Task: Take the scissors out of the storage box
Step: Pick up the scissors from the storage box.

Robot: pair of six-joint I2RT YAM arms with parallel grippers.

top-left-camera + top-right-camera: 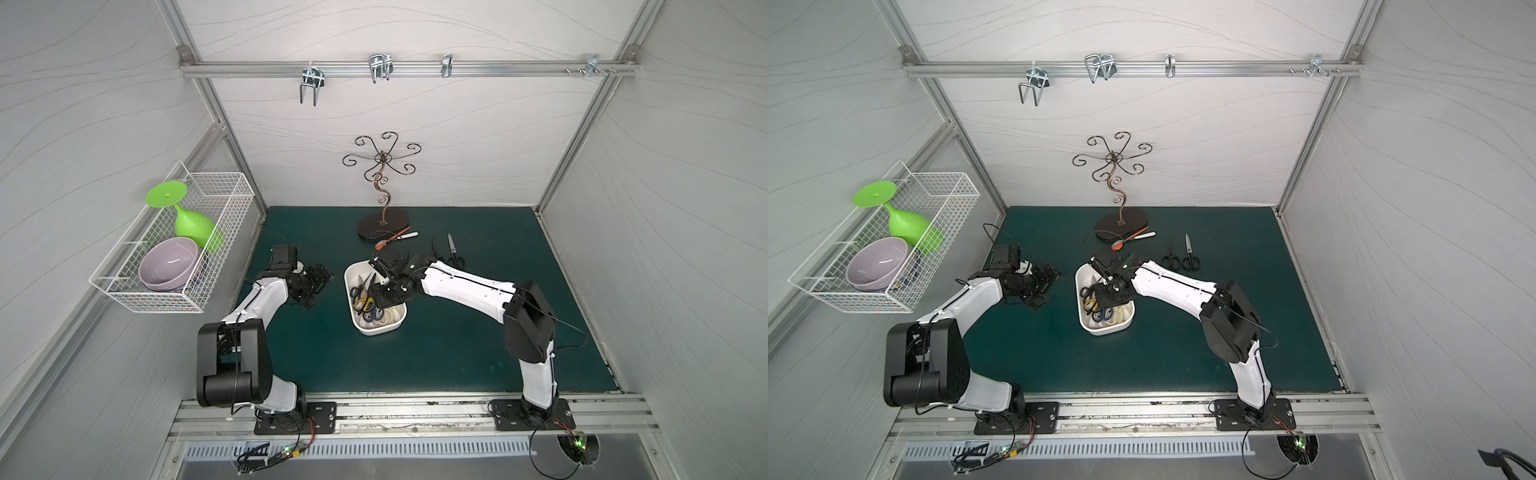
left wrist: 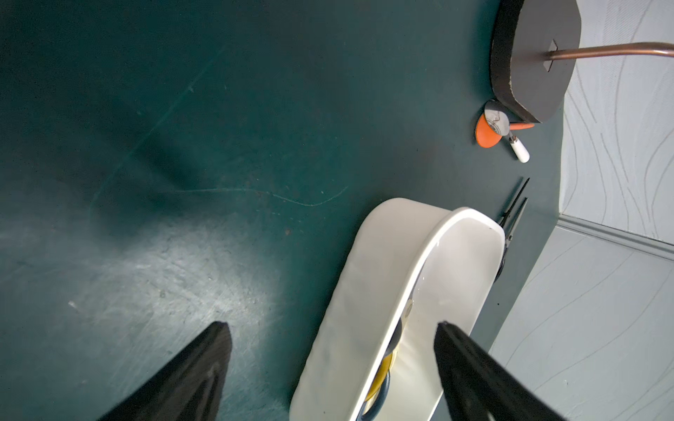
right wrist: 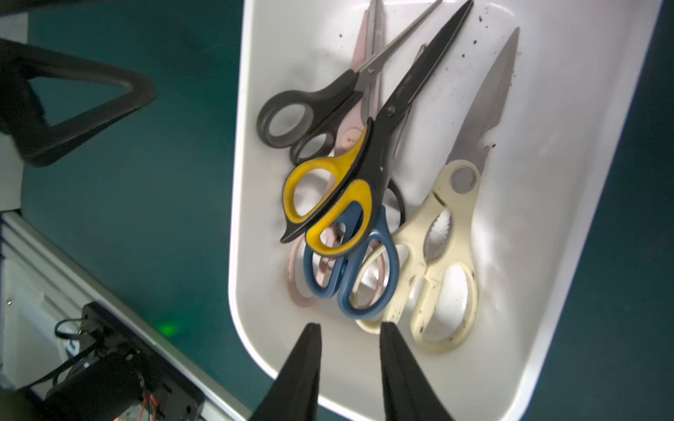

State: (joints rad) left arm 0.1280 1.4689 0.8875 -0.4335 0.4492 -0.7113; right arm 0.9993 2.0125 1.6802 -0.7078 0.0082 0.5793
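Observation:
The white storage box (image 1: pixel 376 329) lies mid-mat; its rim (image 3: pixel 237 218) fills the right wrist view. Inside it are several scissors in a pile: black-handled (image 3: pixel 288 120), yellow-handled (image 3: pixel 328 204), blue-handled (image 3: pixel 368 288), pink shears (image 3: pixel 350 135) underneath, and cream shears (image 3: pixel 448 255) beside them. My right gripper (image 3: pixel 351 324) hovers over the box's handle end, narrowly open and empty, apart from the blue and cream handles. Two black pairs (image 1: pixel 1170 254) (image 1: pixel 1190 251) lie on the mat to the right of the box. My left gripper (image 2: pixel 331 324) is wide open and empty, just left of the box wall (image 2: pixel 364 291).
A scrolled metal stand (image 1: pixel 382 226) stands behind the box, with an orange spoon (image 1: pixel 392 241) at its base. On the left wall a wire basket (image 1: pixel 174 249) holds a green goblet and a purple bowl. Hooks hang from the back rail.

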